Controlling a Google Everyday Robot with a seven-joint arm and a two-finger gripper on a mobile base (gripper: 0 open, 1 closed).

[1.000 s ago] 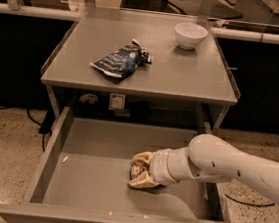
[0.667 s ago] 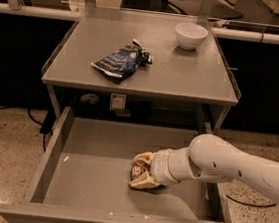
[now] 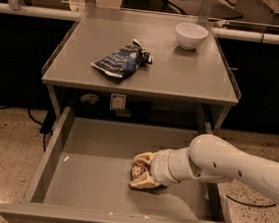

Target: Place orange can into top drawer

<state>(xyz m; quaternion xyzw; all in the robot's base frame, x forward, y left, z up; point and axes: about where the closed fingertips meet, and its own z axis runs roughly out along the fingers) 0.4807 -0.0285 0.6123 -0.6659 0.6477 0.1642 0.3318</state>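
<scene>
Camera view: gripper (image 3: 140, 171) low inside top drawer (image 3: 91, 178), right of centre, near front panel. From my console, tan padded fingers (image 3: 146, 158) clasp orange can (image 3: 136, 171), with its orange and white printed side showing between them. Can resting on flat grey metal floor or just above it, cannot tell. Smooth white arm (image 3: 234, 167) enters from right. Above, matte grey tabletop (image 3: 184, 73) carries crinkled dark blue foil bag (image 3: 119, 60) and round white bowl (image 3: 191, 35), well apart.

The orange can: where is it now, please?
Lower centre of the camera view: the gripper holds the orange can low inside the open top drawer, mid-floor.
</scene>
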